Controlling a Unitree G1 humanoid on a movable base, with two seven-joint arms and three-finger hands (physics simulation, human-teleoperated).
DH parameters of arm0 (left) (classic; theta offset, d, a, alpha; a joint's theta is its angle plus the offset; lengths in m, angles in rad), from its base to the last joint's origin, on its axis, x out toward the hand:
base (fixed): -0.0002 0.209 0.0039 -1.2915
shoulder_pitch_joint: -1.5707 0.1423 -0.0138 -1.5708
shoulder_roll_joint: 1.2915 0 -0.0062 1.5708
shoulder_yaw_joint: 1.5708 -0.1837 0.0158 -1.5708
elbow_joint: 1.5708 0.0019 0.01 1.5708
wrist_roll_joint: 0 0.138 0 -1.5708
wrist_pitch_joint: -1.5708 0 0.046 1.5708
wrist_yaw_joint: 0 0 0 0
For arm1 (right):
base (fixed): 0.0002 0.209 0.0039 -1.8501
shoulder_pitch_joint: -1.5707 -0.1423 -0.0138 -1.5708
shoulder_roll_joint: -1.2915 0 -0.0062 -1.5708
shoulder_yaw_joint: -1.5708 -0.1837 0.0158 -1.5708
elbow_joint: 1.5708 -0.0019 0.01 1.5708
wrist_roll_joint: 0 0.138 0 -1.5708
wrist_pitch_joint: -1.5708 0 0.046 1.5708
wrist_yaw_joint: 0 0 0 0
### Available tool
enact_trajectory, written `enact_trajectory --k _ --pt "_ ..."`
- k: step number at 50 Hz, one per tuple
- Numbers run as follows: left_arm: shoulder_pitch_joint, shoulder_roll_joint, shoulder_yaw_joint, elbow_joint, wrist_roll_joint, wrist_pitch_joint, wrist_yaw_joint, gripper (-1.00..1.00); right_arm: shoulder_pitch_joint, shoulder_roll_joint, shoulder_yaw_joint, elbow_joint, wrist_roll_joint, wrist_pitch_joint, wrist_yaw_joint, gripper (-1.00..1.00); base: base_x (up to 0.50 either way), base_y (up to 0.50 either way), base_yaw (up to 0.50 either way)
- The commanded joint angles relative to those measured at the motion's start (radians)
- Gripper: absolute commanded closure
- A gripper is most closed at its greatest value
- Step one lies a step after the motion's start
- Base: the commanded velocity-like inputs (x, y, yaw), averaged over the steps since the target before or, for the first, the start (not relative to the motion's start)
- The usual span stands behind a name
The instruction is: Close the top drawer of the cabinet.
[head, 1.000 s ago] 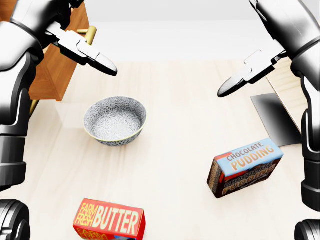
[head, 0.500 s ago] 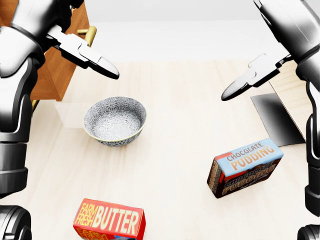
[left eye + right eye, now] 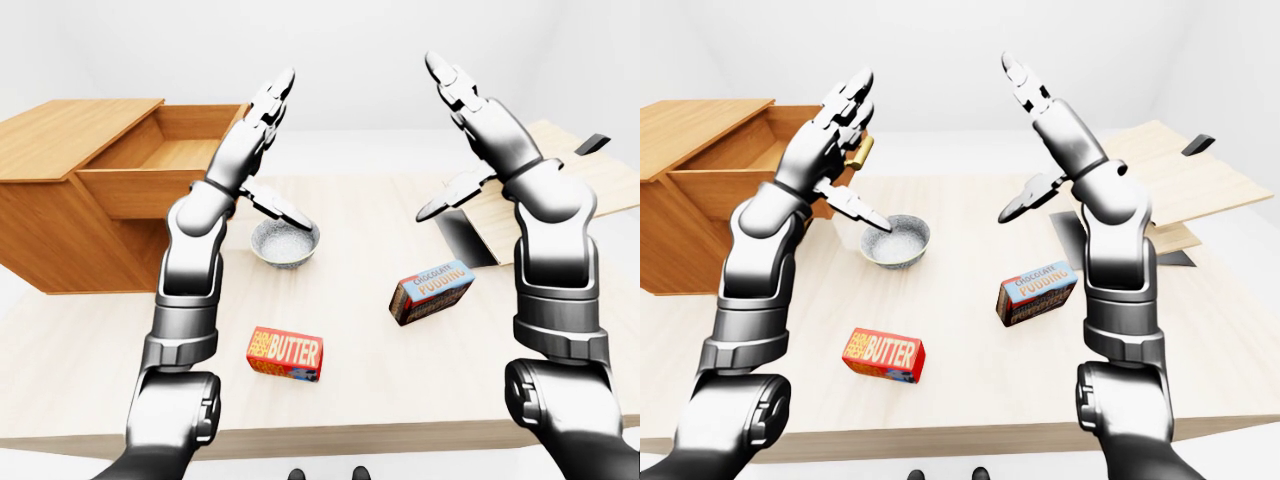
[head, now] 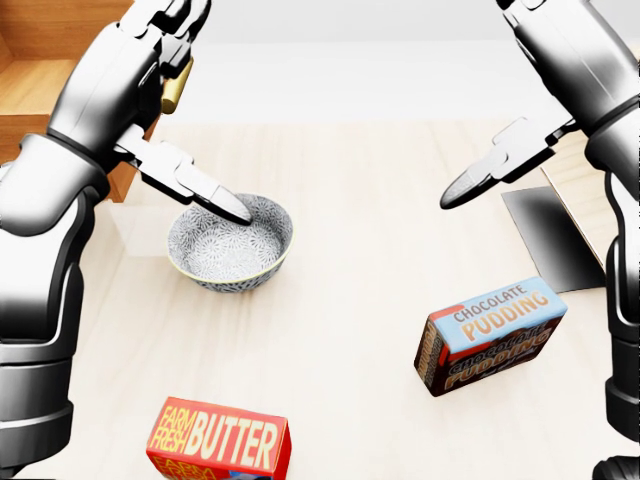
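While the drawer (image 3: pixel 165 160) gapes, left robot hand (image 3: pixel 835 125) is raised.

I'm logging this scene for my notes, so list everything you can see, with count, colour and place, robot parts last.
Cabinet: one, brown wood, left-eye view's left.
Top drawer: one, wood, pulled open; brass handle.
Bowl: one, grey patterned, table's left-centre.
Butter box: one, red, head view's bottom.
Pudding box: one, blue and orange, right.
Table: one, pale wood.
Wooden board: one, pale, right, its dark underside propped up.
Left hand: open, raised.
Right hand: open, raised.
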Motion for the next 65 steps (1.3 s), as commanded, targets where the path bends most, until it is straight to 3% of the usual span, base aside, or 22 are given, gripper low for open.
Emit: enact_trajectory --k 1,16,25,34,39,44,48,52,65 --pt "0.064 -0.018 0.000 -0.037 0.007 0.000 0.002 -1.00 0.010 0.011 0.005 0.001 -0.009 0.000 -0.003 -1.00 0.00 0.00 0.00" --pt "0.098 -0.008 0.014 0.040 -0.005 0.000 0.026 -1.00 0.023 0.012 0.004 0.013 -0.019 0.000 -0.008 -1.00 0.00 0.00 0.00" --pt "0.058 0.016 0.043 0.152 -0.028 0.000 0.080 -1.00 0.032 0.018 0.005 0.024 -0.024 0.000 -0.015 -1.00 0.00 0.00 0.00" --pt "-0.024 0.076 0.063 0.415 -0.045 0.000 0.191 -1.00 0.041 0.020 0.006 0.020 -0.035 0.000 -0.014 -1.00 0.00 0.00 0.00" --pt "-0.040 0.106 0.051 0.516 0.005 0.000 0.245 -1.00 0.040 0.020 0.006 0.021 -0.039 0.000 -0.013 -1.00 0.00 0.00 0.00" --pt "-0.059 0.121 0.053 0.571 0.033 0.000 0.269 -1.00 0.042 0.023 0.008 0.023 -0.042 0.000 -0.013 -1.00 0.00 0.00 0.00" --pt "-0.055 0.134 0.029 0.591 0.118 0.000 0.320 -1.00 0.040 0.027 0.010 0.028 -0.044 0.000 -0.014 -1.00 0.00 0.00 0.00" --pt "-0.076 0.144 0.046 0.632 0.131 0.000 0.345 -1.00 0.048 0.033 0.011 0.023 -0.044 0.000 -0.015 -1.00 0.00 0.00 0.00" --pt "-0.157 0.259 0.085 0.794 0.147 0.000 0.400 -1.00 0.063 0.033 0.007 0.021 -0.038 0.000 -0.014 -1.00 0.00 0.00 0.00"
